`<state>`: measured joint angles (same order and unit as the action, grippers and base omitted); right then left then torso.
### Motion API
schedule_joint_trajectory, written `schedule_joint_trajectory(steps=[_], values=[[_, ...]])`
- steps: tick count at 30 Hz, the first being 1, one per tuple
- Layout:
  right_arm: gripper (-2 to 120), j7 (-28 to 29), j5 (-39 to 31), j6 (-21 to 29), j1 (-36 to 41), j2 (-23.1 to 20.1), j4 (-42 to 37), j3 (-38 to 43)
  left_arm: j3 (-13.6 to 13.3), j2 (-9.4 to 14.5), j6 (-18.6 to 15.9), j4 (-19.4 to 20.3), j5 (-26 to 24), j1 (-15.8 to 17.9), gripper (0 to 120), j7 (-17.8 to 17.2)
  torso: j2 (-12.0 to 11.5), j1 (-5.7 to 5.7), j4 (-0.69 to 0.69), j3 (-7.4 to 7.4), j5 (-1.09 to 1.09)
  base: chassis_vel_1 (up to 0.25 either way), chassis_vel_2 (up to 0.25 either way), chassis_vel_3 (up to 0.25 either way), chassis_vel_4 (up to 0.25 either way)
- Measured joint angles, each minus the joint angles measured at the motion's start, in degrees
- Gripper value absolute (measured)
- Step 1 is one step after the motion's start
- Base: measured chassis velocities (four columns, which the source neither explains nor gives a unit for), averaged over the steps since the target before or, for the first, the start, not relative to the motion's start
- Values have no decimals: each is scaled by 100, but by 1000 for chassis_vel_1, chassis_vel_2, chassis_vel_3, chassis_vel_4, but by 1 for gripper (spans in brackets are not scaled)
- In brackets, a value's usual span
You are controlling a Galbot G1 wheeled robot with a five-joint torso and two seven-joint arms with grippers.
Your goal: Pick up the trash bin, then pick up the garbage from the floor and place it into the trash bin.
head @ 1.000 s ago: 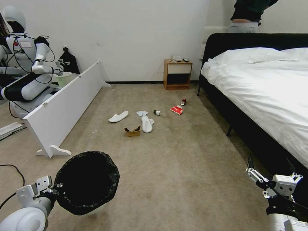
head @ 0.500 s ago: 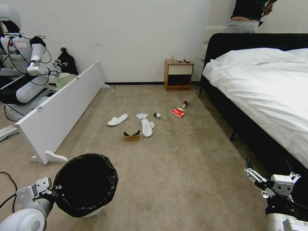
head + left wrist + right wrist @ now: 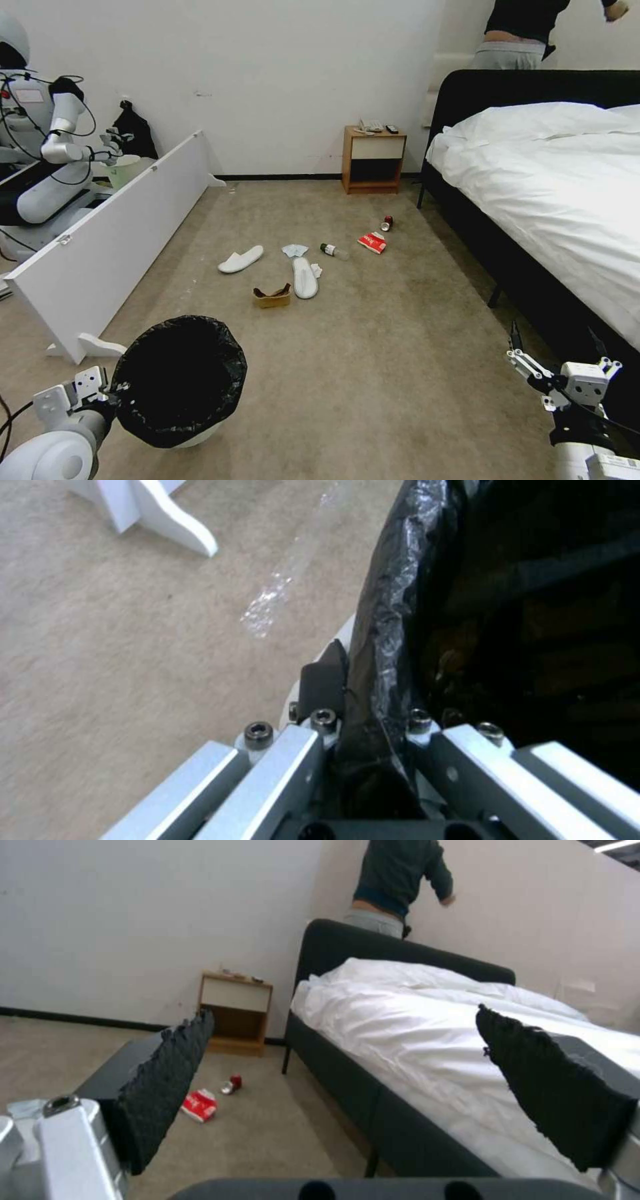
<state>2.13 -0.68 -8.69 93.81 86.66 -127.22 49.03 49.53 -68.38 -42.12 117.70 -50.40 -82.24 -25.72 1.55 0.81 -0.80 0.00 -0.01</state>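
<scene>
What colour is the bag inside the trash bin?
Black; the bag lining the trash bin shows best in the head view.

Glossy crinkled black plastic lines the trash bin (image 3: 179, 380); matt beige carpet (image 3: 373, 373); wooden nightstand (image 3: 373, 160); rumpled cloth bedding (image 3: 553, 180).

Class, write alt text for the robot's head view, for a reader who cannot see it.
The left gripper holds a black-lined bin by its rim above a beige carpet, while the open right gripper waits beside a bed. Ahead lie two slippers, cardboard, tissues, a bottle, a packet and a can.
</scene>
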Motion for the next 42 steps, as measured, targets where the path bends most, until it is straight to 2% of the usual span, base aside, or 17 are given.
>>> schedule_joint_trajectory(steps=[42], values=[[100,-75,24,-6,-88,53,100,-44,4,40,-2,-92,-72,103,1,-17,0,0,0,0,1,-170,169,161,-171]])
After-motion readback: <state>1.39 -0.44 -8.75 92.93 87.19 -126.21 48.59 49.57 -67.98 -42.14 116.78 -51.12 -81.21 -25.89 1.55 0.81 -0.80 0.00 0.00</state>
